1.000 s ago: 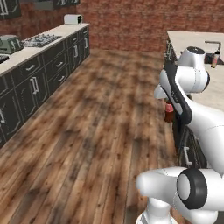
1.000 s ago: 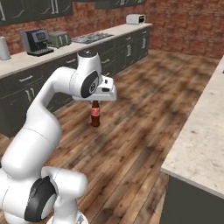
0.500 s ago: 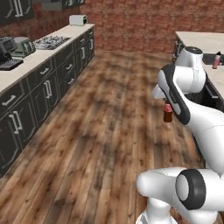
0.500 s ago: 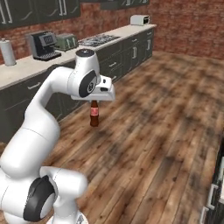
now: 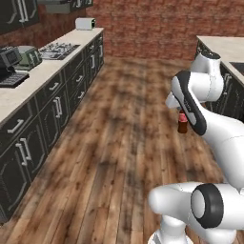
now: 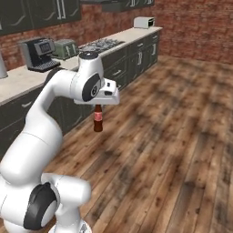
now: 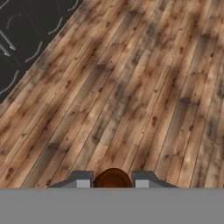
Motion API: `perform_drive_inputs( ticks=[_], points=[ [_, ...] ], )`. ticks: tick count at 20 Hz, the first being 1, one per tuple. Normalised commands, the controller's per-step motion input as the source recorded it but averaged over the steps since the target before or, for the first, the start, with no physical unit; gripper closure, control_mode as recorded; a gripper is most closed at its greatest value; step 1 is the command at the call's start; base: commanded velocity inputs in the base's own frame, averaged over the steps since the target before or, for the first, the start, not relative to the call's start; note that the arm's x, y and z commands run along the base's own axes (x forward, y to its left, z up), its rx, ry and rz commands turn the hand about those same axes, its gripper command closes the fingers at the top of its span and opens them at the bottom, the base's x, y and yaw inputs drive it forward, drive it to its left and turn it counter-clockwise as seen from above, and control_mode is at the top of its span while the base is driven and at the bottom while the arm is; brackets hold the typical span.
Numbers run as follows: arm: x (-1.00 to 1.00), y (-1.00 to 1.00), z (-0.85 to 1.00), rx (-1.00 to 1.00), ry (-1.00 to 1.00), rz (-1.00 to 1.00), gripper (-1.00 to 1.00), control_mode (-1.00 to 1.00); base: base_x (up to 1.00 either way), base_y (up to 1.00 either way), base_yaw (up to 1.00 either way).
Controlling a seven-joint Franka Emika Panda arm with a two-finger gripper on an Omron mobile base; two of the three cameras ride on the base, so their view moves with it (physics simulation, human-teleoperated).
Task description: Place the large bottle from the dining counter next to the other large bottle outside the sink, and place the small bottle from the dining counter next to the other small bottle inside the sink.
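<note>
My gripper (image 6: 98,107) is shut on the neck of the small bottle (image 6: 98,120), a dark brown-red cola-style bottle with a reddish label. It hangs upright above the wooden floor. In the left base view the small bottle (image 5: 182,123) shows below the gripper (image 5: 181,113), partly behind the white forearm. In the hand view the bottle's rounded brown top (image 7: 113,178) sits between the two fingertips of the gripper (image 7: 113,183), with floor planks beyond.
A long beige counter (image 5: 33,83) on dark cabinets runs along the left, carrying a coffee machine (image 5: 8,66), toaster (image 5: 29,56), cooktop (image 5: 59,47) and a white appliance (image 5: 86,23). Another beige counter (image 5: 221,47) stands at the right. Wooden floor (image 5: 119,143) lies between them.
The whole scene has shifted in both base views, so the base has moved; the right-hand counter has slid toward the frame edge. The gripper holds the small bottle the same way.
</note>
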Motion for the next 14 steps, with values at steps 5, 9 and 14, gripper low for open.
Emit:
perform_drive_inputs(
  ticks=[5, 9, 14],
  points=[
    [0.0, 0.0, 0.0, 0.0, 0.0, 0.0, 1.0, 1.0, 0.27, 0.27, -0.21],
    [0.0, 0.0, 0.0, 0.0, 0.0, 0.0, 1.0, 1.0, 0.21, 0.24, -0.22],
    [0.0, 0.0, 0.0, 0.0, 0.0, 0.0, 1.0, 1.0, 0.83, 0.15, -0.09]
  ],
)
